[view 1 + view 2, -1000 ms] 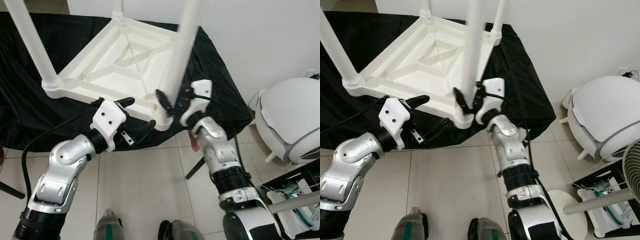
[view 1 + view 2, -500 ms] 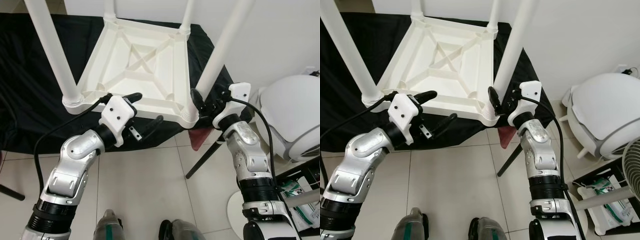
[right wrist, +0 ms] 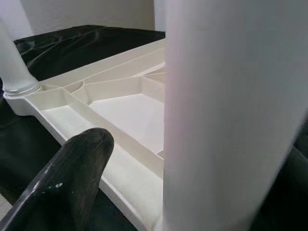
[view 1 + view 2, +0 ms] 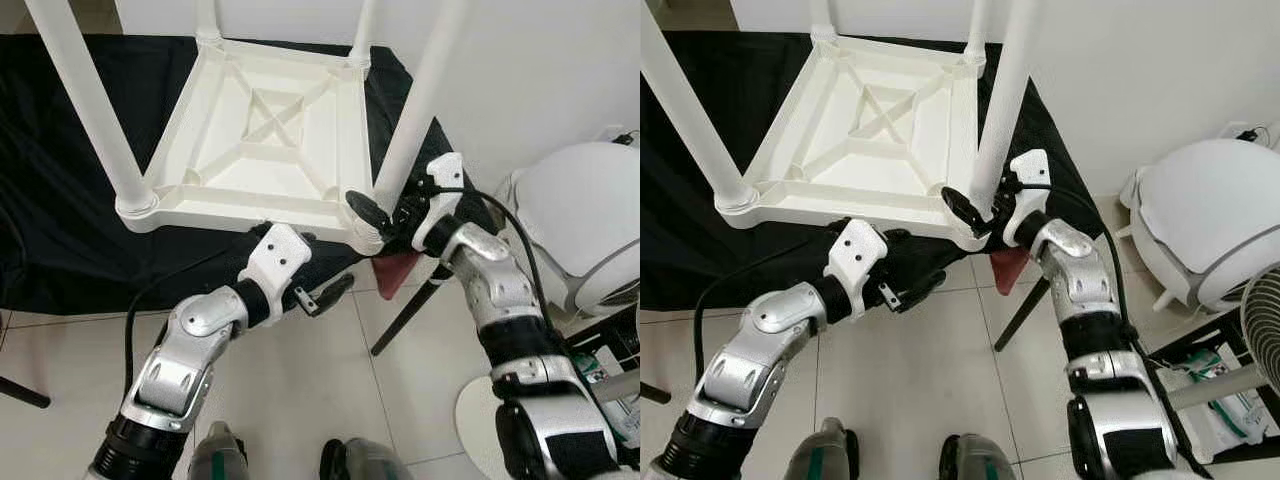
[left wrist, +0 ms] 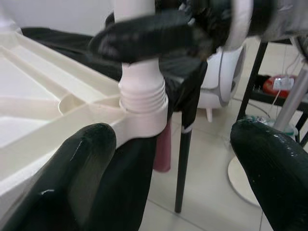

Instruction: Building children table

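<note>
Open floor tiles (image 4: 290, 370) below table edge; table leg (image 4: 415, 110), black stand leg (image 4: 405, 318) crowd right pincer (image 4: 385, 215)

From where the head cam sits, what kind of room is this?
Probably a room in a home: pale tiled floor, a white wall, a black-draped work surface holding the upturned white children's table, and a standing fan nearby.

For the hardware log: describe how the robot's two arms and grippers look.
Both arms are silver metal segments with black ribbed joint bands. Each wrist carries a white block-shaped housing; the left one has small dark holes. The left gripper and right gripper each have two long, glossy black fingers with rounded tips. A black cable loops along each arm.
</note>
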`<state>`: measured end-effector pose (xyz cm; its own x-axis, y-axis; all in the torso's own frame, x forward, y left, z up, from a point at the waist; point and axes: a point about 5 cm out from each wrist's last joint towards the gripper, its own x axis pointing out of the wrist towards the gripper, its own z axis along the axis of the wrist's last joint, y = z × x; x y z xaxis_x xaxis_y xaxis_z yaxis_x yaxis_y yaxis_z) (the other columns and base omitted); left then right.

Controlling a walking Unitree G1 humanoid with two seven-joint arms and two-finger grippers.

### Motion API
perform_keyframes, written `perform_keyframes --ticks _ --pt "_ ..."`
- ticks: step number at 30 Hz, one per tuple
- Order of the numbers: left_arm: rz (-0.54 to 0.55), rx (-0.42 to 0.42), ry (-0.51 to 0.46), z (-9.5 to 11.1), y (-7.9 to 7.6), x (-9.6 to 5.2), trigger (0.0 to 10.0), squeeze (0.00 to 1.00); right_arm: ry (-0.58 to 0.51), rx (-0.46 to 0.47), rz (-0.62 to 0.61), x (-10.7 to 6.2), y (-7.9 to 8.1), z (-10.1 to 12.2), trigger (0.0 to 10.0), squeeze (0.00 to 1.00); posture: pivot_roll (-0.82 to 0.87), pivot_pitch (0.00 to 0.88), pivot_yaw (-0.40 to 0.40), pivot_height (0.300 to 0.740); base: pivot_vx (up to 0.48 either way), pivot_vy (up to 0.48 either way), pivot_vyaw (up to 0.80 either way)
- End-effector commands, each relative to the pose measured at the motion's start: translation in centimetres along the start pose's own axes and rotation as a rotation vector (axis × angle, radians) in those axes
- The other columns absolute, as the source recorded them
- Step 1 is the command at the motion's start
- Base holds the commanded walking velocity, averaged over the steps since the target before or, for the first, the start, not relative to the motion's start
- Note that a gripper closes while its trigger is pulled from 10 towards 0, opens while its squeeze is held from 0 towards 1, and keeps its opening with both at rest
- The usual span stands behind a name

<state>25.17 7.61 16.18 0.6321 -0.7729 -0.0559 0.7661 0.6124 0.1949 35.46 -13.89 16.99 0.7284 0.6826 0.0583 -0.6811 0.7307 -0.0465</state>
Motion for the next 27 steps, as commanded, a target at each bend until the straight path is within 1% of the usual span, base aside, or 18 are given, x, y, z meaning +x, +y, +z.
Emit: perform_keyframes --ticks 1,4,5,6,7,8,10,12,14,18,19,20,21,24,25,27 --pt "0.179 0.008 0.007 0.1 0.6 0.0 10.0 0.00 0.033 -0.005 0.010 -0.1 -0.4 -0.6 10.0 0.00 0.05 0.040 -0.091 0.740 0.000 0.000 0.00" --pt "0.186 0.006 0.007 0.1 0.7 0.1 10.0 0.00 0.047 -0.012 0.026 0.0 -0.3 -0.8 10.0 0.00 0.05 0.039 -0.092 0.740 0.000 0.000 0.00" --pt "0.194 0.001 0.009 0.1 0.7 0.1 10.0 0.00 0.048 -0.008 0.054 0.5 0.2 -0.9 10.0 0.00 0.05 0.042 -0.093 0.740 0.000 0.000 0.00" --pt "0.194 0.001 0.009 0.1 0.7 0.1 10.0 0.00 0.048 -0.008 0.054 0.5 0.2 -0.9 10.0 0.00 0.05 0.042 -0.093 0.740 0.000 0.000 0.00" --pt "0.202 0.000 0.011 0.2 0.8 0.1 10.0 0.00 0.041 0.001 0.086 0.9 0.8 -1.0 10.0 0.00 0.06 0.041 -0.097 0.740 0.000 0.000 0.00" --pt "0.202 0.000 0.011 0.2 0.8 0.1 10.0 0.00 0.041 0.001 0.086 0.9 0.8 -1.0 10.0 0.00 0.06 0.041 -0.097 0.740 0.000 0.000 0.00" --pt "0.213 0.000 0.013 0.4 0.9 0.1 10.0 0.00 0.026 0.020 0.137 2.1 2.3 -1.3 10.0 0.00 0.06 0.042 -0.095 0.740 0.000 0.000 0.00" --pt "0.213 0.000 0.013 0.4 0.9 0.1 10.0 0.00 0.026 0.020 0.137 2.1 2.3 -1.3 10.0 0.00 0.06 0.042 -0.095 0.740 0.000 0.000 0.00" --pt "0.220 0.000 0.014 0.5 0.9 0.1 10.0 0.00 0.019 0.029 0.173 2.8 3.2 -1.6 10.0 0.00 0.06 0.041 -0.095 0.740 0.000 0.000 0.00" --pt "0.227 -0.001 0.011 0.6 0.9 0.0 10.0 0.00 0.019 0.034 0.180 2.9 3.1 -1.9 10.0 0.00 0.06 0.044 -0.095 0.740 0.000 0.000 0.00" --pt "0.234 -0.002 0.012 0.6 1.0 0.0 10.0 0.00 0.021 0.035 0.180 2.7 2.9 -2.0 10.0 0.00 0.07 0.044 -0.096 0.740 0.000 0.000 0.00" --pt "0.245 -0.007 0.018 0.4 1.1 0.0 10.0 0.00 0.030 0.036 0.175 2.2 2.4 -2.1 10.0 0.00 0.06 0.045 -0.094 0.740 0.000 0.000 0.00" --pt "0.245 -0.007 0.018 0.4 1.1 0.0 10.0 0.00 0.030 0.036 0.175 2.2 2.4 -2.1 10.0 0.00 0.06 0.045 -0.094 0.740 0.000 0.000 0.00" --pt "0.274 -0.033 0.042 -0.1 1.2 -0.2 10.0 0.00 0.062 0.028 0.152 0.9 0.8 -2.4 10.0 0.00 0.06 0.045 -0.092 0.740 0.000 0.000 0.00" --pt "0.274 -0.033 0.042 -0.1 1.2 -0.2 10.0 0.00 0.062 0.028 0.152 0.9 0.8 -2.4 10.0 0.00 0.06 0.045 -0.092 0.740 0.000 0.000 0.00" --pt "0.282 -0.054 0.069 -0.5 1.2 -0.3 10.0 0.00 0.074 0.011 0.149 0.5 0.3 -2.5 10.0 0.00 0.06 0.045 -0.092 0.740 0.000 0.000 0.00"
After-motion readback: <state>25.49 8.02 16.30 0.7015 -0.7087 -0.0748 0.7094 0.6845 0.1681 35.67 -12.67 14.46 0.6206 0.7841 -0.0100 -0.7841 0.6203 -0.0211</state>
